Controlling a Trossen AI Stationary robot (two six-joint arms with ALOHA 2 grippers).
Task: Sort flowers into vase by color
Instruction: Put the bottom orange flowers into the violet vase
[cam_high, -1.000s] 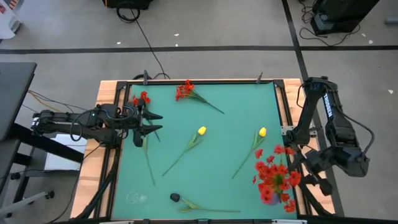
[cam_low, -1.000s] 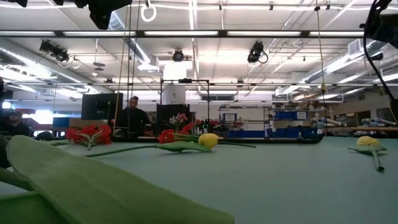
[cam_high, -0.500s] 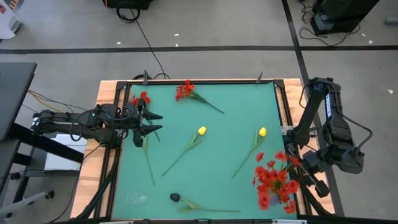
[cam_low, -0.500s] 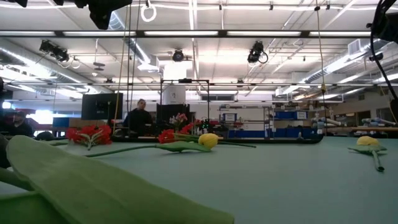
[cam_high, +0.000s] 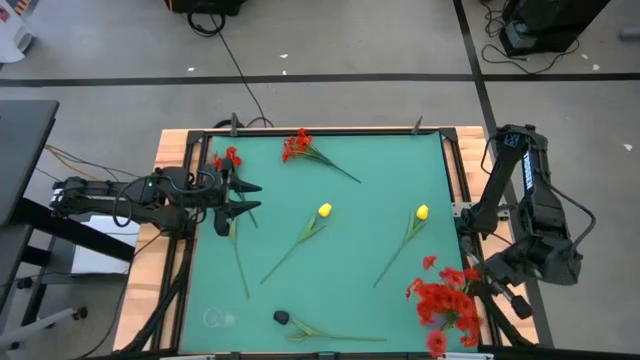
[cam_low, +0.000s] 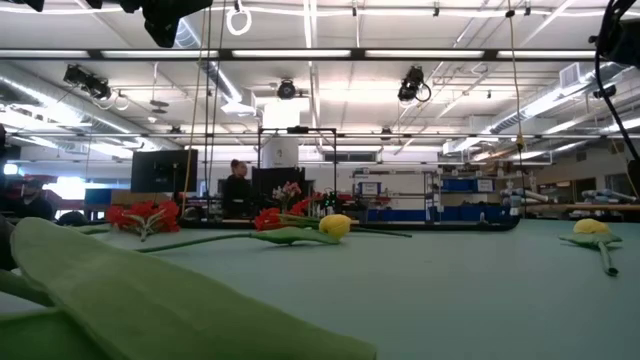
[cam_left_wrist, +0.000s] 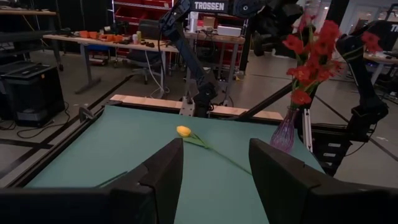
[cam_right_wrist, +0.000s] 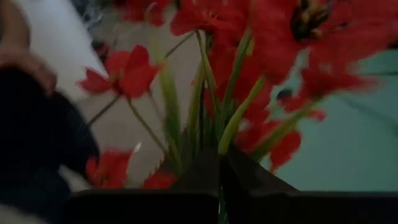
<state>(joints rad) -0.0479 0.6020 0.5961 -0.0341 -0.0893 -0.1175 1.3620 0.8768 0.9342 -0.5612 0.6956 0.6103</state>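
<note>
We look down on a green-topped table (cam_high: 340, 290) framed in pale wood, standing on a grey floor.

At the lower right of the high view, a bunch of red-orange artificial flowers on thin green stems (cam_high: 445, 305) sits at the table's right edge. The right gripper (cam_high: 478, 285) is closed on these stems; in the right wrist view its dark fingers (cam_right_wrist: 205, 177) are pinched together around the green stems (cam_right_wrist: 233, 121). In the left wrist view the same red bunch rises from a clear purple glass vase (cam_left_wrist: 285, 130) at the upper right.

Two yellow tulip-like flowers lie near the centre of the high view, one left of centre (cam_high: 324, 210) and one right of centre (cam_high: 421, 212). A red spray (cam_high: 297, 143) lies near the top edge, and a smaller red spray (cam_high: 226, 158) at the upper left. A dark-headed flower (cam_high: 282, 317) lies at the bottom.

The left gripper (cam_high: 243, 197) hovers at the table's left edge, its fingers (cam_left_wrist: 152, 180) partly spread and holding nothing.

In the low view a person (cam_low: 237, 187) stands in the room beyond the table.
</note>
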